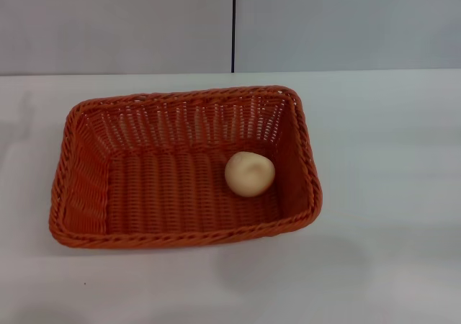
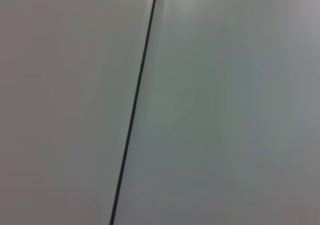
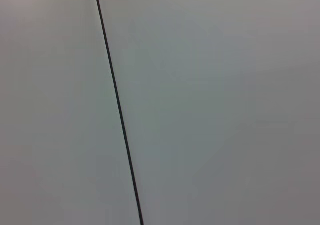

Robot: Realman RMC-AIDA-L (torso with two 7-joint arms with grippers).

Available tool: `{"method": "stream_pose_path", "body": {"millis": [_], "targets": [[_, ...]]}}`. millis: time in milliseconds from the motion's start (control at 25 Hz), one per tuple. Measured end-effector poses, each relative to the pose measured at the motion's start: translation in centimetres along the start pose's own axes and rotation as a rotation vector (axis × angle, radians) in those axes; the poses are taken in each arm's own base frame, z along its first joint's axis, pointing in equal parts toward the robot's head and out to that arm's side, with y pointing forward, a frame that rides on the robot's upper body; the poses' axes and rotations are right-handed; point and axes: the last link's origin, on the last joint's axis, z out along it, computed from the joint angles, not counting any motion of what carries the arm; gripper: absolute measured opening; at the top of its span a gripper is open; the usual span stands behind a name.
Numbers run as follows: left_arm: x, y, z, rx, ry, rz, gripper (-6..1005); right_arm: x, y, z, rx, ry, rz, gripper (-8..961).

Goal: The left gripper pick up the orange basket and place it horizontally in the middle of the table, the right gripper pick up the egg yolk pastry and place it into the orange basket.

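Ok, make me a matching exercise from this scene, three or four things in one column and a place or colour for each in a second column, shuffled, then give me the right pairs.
Things:
1. orange basket
2. egg yolk pastry
3. table
4. dark seam

Descriptions:
A. plain white, flat, carrying everything else
B. running vertically between the grey wall panels at the back
C. lying lengthwise on the tabletop, open side up
D. pale and round, inside the woven walls near the right end

Pairs: 1-C, 2-D, 3-A, 4-B

Neither tool shows in any view.
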Motion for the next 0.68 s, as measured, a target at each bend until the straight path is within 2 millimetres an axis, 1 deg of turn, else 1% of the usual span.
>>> {"method": "stream_pose_path", "body": {"millis": [240,280,360,480,600,680], "targets": [[0.01,-0.59,-0.62,0.08,0.014,-0.011,587,0.29,-0.06,-0.09,0.012,0.015,0.003,554],[-0.01,-0.67,-0.74,0.094,0.016,-0.014,544,0.3,-0.07,-0.1,0.013,0.015,0.003,551],[-0.05,-0.71,-0.84,0.108,0.018,-0.019,459,0.31,-0.13,-0.15,0.016,0.016,0.003,477],[-0.04,-0.74,-0.85,0.11,0.018,-0.019,459,0.39,-0.19,-0.19,0.021,0.022,0.004,367],[-0.03,-0.75,-0.86,0.11,0.019,-0.019,459,0.44,-0.19,-0.19,0.023,0.024,0.005,119],[-0.02,-0.74,-0.83,0.109,0.02,-0.019,459,0.46,-0.16,-0.16,0.022,0.024,0.006,119]]}}
